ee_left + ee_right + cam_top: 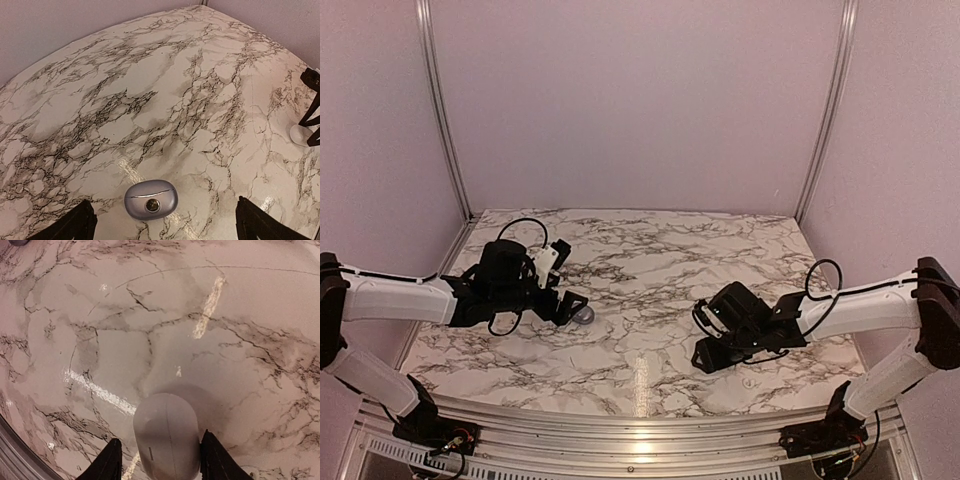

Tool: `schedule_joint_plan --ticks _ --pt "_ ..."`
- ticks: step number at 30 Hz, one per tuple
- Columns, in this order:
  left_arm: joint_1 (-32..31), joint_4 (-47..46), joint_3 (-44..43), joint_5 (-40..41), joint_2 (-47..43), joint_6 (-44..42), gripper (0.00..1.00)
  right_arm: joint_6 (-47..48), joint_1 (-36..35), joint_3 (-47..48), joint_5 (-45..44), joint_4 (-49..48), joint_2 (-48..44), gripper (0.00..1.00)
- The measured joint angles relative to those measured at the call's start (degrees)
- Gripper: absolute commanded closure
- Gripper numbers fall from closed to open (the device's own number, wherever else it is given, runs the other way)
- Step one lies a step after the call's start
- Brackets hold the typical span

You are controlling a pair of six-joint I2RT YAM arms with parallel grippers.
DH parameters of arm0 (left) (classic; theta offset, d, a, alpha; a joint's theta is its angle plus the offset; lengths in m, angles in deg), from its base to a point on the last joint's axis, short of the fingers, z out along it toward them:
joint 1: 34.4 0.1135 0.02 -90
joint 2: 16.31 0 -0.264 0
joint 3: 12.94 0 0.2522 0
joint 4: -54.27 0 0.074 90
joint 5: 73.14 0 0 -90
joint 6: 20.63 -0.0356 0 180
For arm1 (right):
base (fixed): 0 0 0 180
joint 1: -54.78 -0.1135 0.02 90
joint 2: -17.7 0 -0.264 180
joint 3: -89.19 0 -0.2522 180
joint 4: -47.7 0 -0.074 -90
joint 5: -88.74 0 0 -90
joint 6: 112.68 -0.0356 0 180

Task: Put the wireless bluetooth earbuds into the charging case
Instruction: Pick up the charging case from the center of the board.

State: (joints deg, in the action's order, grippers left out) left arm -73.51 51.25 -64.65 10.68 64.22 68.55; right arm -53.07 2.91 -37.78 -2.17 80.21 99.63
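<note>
White rounded shell [167, 440] inside right gripper [160, 436], jaws parted | left gripper [165, 201] spread wide above lavender charging case [151, 200]

table top [650, 250]: gleaming glossy, marble-patterned
charging case [151, 200]: showing smooth, satin lavender-grey plastic
white shell [167, 440]: looking smooth, matt plastic

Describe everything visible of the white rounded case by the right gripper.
The white case is a smooth, matte, pebble-like oval, seemingly plastic, with a faint seam along its top and a small dark slit on one side. It looks closed or face-down, as no inner wells show. It lies flat on the marble table, casting a soft shadow, between the jaws of the open right gripper. One jaw is clear of it and the other is very near, contact uncertain.
</note>
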Motion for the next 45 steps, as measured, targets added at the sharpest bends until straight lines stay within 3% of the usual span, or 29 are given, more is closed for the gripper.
schedule_joint_plan --ticks 11,22,31,34,35,37,45 --pt "0.0 -0.6 0.9 0.0 -1.1 0.0 0.01 0.0 0.0 -4.1 13.6 -7.0 -4.2 0.51" --pt "-0.4 -1.0 1.2 -0.6 -2.2 0.0 0.01 -2.6 0.0 -5.0 10.8 -8.6 -0.7 0.62" --pt "-2.2 -1.1 1.4 -1.3 -3.0 -0.5 0.01 -4.5 -1.8 -4.1 9.6 -12.8 3.2 0.63" --pt "-2.3 -1.1 1.4 -1.3 -3.0 -0.7 0.01 -5.0 -3.7 -1.2 8.5 -14.1 6.7 0.73" --pt "-2.3 -1.1 1.4 -1.3 -3.0 -0.8 0.01 -5.1 -4.3 -0.5 8.1 -14.4 7.5 0.83" --pt "-2.4 -1.1 1.4 -1.3 -3.0 -0.9 0.01 -6.3 -5.2 1.0 7.5 -15.1 8.8 0.92" --pt "-3.1 -1.2 1.4 -1.4 -3.0 -1.8 0.01 -6.4 -5.9 3.1 6.4 -16.3 9.4 1.0"
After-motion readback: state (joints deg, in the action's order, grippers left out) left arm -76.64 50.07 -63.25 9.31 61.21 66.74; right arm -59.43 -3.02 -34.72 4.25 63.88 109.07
